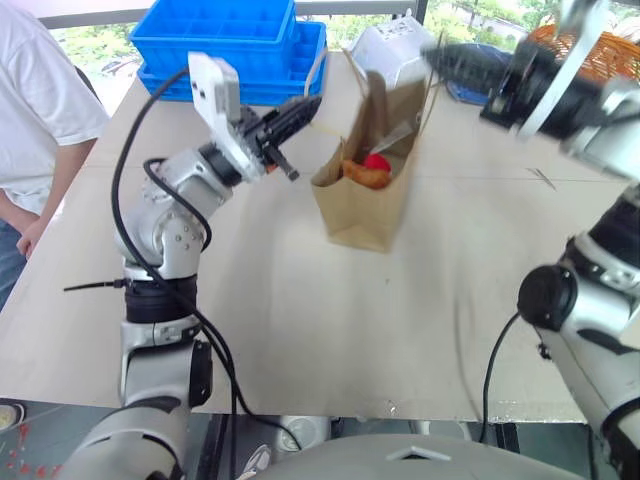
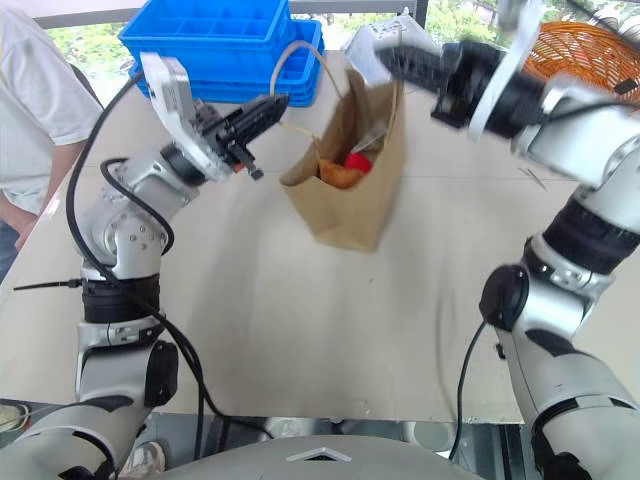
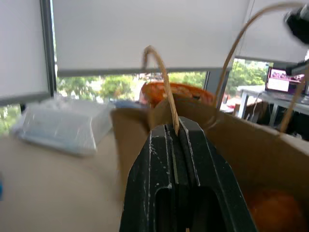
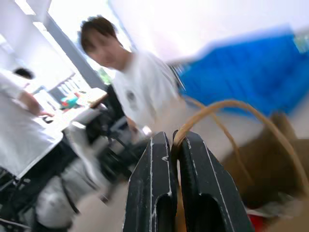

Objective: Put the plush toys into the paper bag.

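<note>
The brown paper bag (image 1: 365,215) hangs open just above the table (image 1: 300,300), held by its two twine handles. My left gripper (image 1: 310,104) is shut on the left handle (image 3: 164,77). My right gripper (image 1: 434,57) is shut on the right handle (image 4: 231,105), above the bag's far side. Inside the bag lie the plush toys: a brown-orange one (image 1: 364,176) and, beside it, the red tip of another (image 1: 377,162). The rest of both toys is hidden by the bag's walls.
Blue crates (image 1: 235,40) stand at the table's back left. A white plastic bag (image 1: 400,45) lies behind the paper bag, with an orange basket (image 2: 590,45) at the back right. A person in a white shirt (image 1: 40,120) stands by the table's left edge.
</note>
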Robot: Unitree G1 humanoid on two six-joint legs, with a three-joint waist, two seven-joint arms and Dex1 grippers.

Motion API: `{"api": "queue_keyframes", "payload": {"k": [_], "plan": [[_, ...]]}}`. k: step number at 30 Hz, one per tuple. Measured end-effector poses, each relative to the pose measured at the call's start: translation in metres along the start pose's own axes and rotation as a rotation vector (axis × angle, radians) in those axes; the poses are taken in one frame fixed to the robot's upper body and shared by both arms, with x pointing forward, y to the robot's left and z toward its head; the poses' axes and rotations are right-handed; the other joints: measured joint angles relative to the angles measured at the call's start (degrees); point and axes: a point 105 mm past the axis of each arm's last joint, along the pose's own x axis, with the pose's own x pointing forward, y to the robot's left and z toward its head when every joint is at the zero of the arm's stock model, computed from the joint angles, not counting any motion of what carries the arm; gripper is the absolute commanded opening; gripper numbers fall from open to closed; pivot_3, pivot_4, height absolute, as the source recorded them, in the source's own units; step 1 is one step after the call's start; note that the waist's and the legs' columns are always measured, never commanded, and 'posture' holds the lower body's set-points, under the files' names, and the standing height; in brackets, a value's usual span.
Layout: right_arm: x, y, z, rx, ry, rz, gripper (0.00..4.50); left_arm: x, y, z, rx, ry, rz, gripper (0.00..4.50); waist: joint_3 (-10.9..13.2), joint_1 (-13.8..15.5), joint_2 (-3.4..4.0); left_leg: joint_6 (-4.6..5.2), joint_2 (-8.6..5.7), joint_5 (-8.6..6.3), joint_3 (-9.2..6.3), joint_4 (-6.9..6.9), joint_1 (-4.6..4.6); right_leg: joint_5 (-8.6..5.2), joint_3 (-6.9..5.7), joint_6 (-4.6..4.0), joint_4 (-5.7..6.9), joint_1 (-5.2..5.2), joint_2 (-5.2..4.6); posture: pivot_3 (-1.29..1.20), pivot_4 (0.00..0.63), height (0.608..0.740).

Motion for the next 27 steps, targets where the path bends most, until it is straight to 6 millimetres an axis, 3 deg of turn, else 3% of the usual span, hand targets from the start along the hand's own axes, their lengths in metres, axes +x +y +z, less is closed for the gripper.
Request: {"api": "queue_keyframes", "payload": {"k": [2, 5, 11, 14, 19, 22, 27], "plan": [[-0.002, -0.007, -0.017, 0.028, 0.043, -0.022, 0.09, -0.003, 0.002, -0.002, 0.027, 0.014, 0.005, 0.00, -0.1, -0.1, -0.04, 0.02, -0.01, -0.01, 0.06, -0.10, 0.00, 0.00, 0.09, 0.01, -0.14, 0.06, -0.01, 0.00, 0.150, 0.740], [0.002, -0.016, -0.052, 0.111, 0.123, -0.047, 0.09, -0.010, -0.007, -0.033, -0.016, 0.118, -0.027, 0.00, 0.0, -0.3, 0.06, 0.02, -0.01, -0.01, 0.20, -0.09, -0.13, 0.00, 0.19, 0.01, -0.13, -0.16, -0.02, 0.00, 0.150, 0.740], [0.009, -0.012, -0.064, 0.103, 0.155, -0.043, 0.09, -0.005, -0.012, -0.035, 0.047, 0.157, -0.068, 0.00, 0.0, -0.1, 0.06, 0.01, -0.01, 0.00, 0.16, -0.08, -0.12, 0.00, 0.16, 0.01, -0.10, -0.15, -0.01, 0.00, 0.150, 0.740], [0.006, -0.020, -0.067, 0.115, 0.159, -0.081, 0.90, 0.000, -0.009, -0.033, 0.087, 0.188, -0.106, 1.02, 0.0, 0.0, 0.06, 0.02, -0.02, 0.00, 0.16, -0.06, -0.16, 0.00, 0.15, 0.01, -0.12, -0.15, -0.01, 0.00, 0.150, 0.740], [0.004, -0.022, -0.056, 0.087, 0.135, -0.097, 3.28, 0.005, -0.002, -0.022, 0.094, 0.210, -0.163, 3.23, 0.0, -0.3, 0.06, 0.01, 0.03, 0.00, 0.15, -0.07, -0.12, 0.00, 0.17, 0.01, -0.12, -0.15, 0.05, 0.00, 0.150, 0.740], [-0.005, -0.024, -0.052, 0.052, 0.146, -0.110, 3.28, -0.011, 0.002, -0.023, -0.006, 0.250, -0.139, 3.23, 0.0, -0.4, 0.06, 0.02, 0.06, 0.00, 0.15, -0.07, -0.13, -0.01, 0.19, 0.02, -0.15, -0.16, 0.04, 0.00, 0.150, 0.740], [-0.040, -0.027, -0.055, -0.046, 0.220, -0.132, 3.28, -0.045, -0.020, -0.020, -0.100, 0.257, -0.136, 3.23, 0.0, 0.0, 0.05, 0.03, 0.04, -0.01, 0.03, -0.07, -0.20, -0.02, 0.18, 0.03, -0.23, -0.15, -0.01, 0.00, 0.150, 0.740]]}}
